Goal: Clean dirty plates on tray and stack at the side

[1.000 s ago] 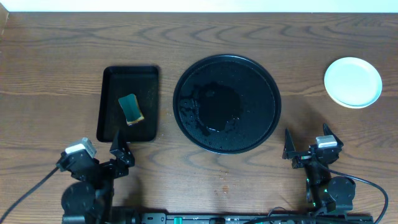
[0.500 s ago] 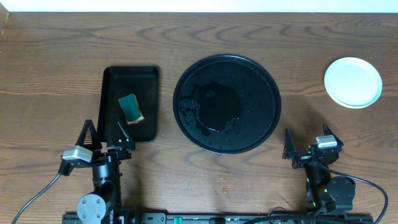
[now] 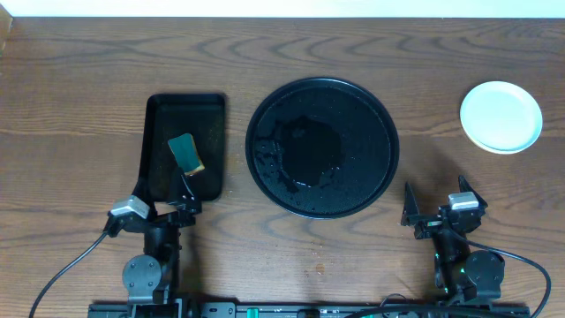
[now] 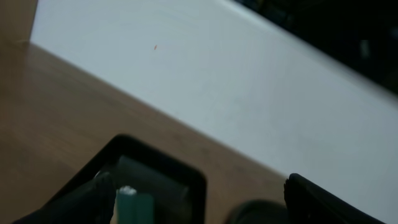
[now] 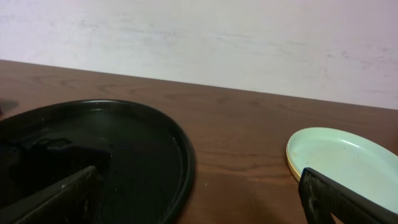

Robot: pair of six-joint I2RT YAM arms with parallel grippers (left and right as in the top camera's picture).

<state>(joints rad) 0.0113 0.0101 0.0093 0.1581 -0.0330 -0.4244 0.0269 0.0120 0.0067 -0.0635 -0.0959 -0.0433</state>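
Leftward of the scene, the left gripper has swung in toward the near edge of the rectangular black tray, while the right gripper has kept its place. On the dark wood-grain tabletop lie the large round black tray, glossy, raised-rimmed and bare of dishes, then the rectangular one. Well to the right are the plates, a smooth mint disc with a yellow edge under it, perhaps a stack, and smallest is a teal sponge. Both arms sit low at the table's near edge, pointing away, fingers spread wide and holding nothing.
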